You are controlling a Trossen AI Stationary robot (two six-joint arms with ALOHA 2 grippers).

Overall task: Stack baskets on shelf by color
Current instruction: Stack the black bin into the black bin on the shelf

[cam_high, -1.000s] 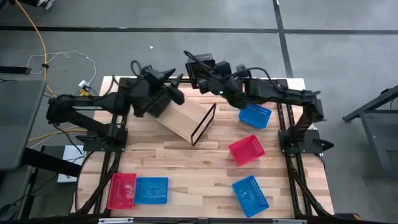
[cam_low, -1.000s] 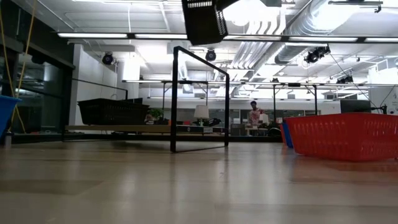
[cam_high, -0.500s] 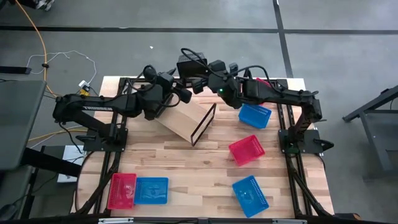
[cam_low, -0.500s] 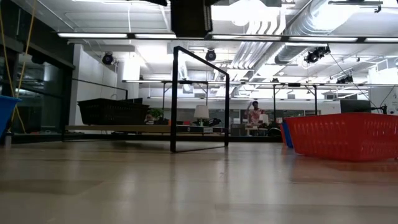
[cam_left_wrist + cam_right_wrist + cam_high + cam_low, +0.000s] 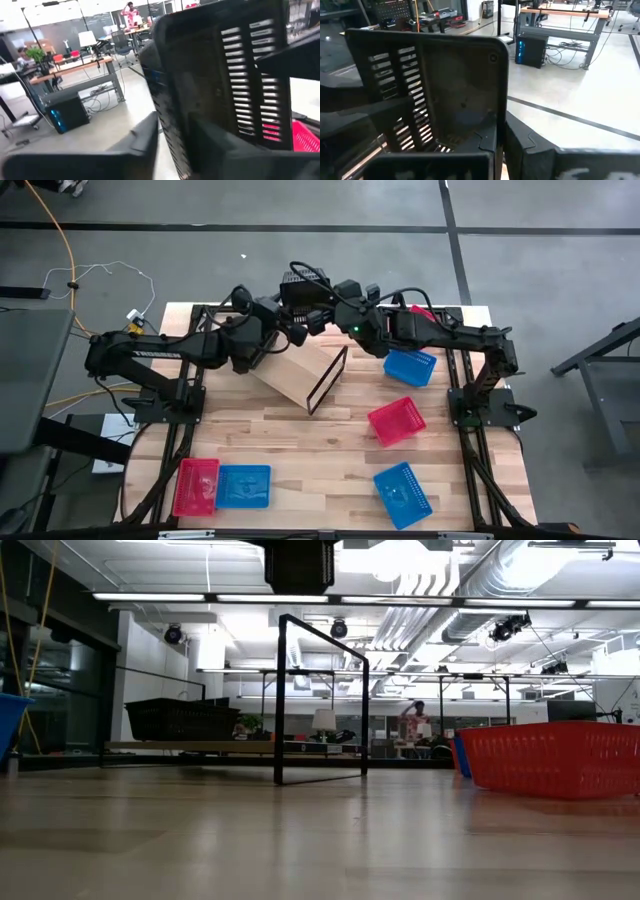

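A black basket hangs in the air over the table's far edge, above the light-wood shelf and its black end frame. It shows at the top of the low view as black basket. My left gripper reaches it from the left and my right gripper from the right; the right is shut on it, the left is still closing. Another black basket stands by the shelf's wood in the low view. My left gripper has a slotted side wall of the black basket between its two fingers, one finger on the wall's outer face, the other in the hollow. The fingers come in about level from the table's left. The basket is on edge, clear of the shelf. My right gripper pinches the black basket's rim at the opposite side between its two fingers. It comes from the table's right, slanting slightly down. The basket stands tipped on edge in front of the fingers, lifted clear of everything below.
Loose on the table lie a red basket, a blue basket and another blue basket on the right. A red basket and a blue basket lie side by side at the near left. The table's middle is bare wood.
My left gripper has barely moved, only rolled a little, at the black basket. My right gripper has shifted the basket slightly toward the table's left and turned it; the basket stays lifted clear.
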